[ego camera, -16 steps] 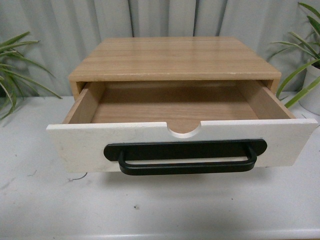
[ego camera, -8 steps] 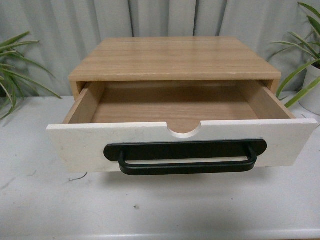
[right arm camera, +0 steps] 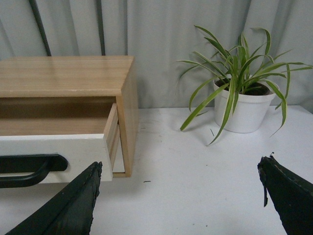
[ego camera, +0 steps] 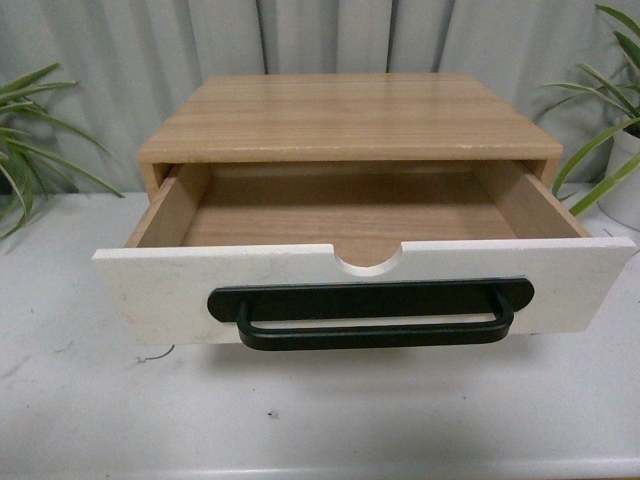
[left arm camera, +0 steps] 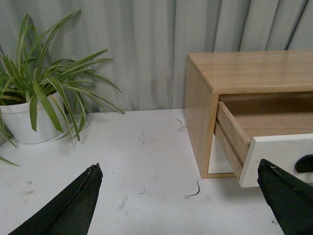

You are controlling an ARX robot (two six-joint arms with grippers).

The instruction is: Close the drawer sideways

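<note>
My left pincer (left arm camera: pixel 177 169) is spread wide, its black fingers (left arm camera: pixel 73 208) well apart and gripping nothing, above the white table (left arm camera: pixel 146 161). My right pincer (right arm camera: pixel 179 164) is the same: fingers (right arm camera: pixel 288 196) far apart, holding nothing, over the table. Neither one touches the drawer.

The drawer (ego camera: pixel 300 280) stands on the table centre front, pulled well out of its case with the white front facing me. A long black bar handle (ego camera: pixel 370 335) sits on a black backplate (ego camera: pixel 370 298) across the front. A half-round notch (ego camera: pixel 368 262) is cut in the top edge. The inside is light wood (ego camera: pixel 350 215) with nothing in it.

Behind it is the light wood case (ego camera: pixel 345 115), with the drawer's rear part under its top. Potted spider plants stand either side of the case, one in a white pot (left arm camera: pixel 24 117) on my left, one in a white pot (right arm camera: pixel 244 110) on my right. A grey pleated curtain (ego camera: pixel 330 35) is at the back.
</note>
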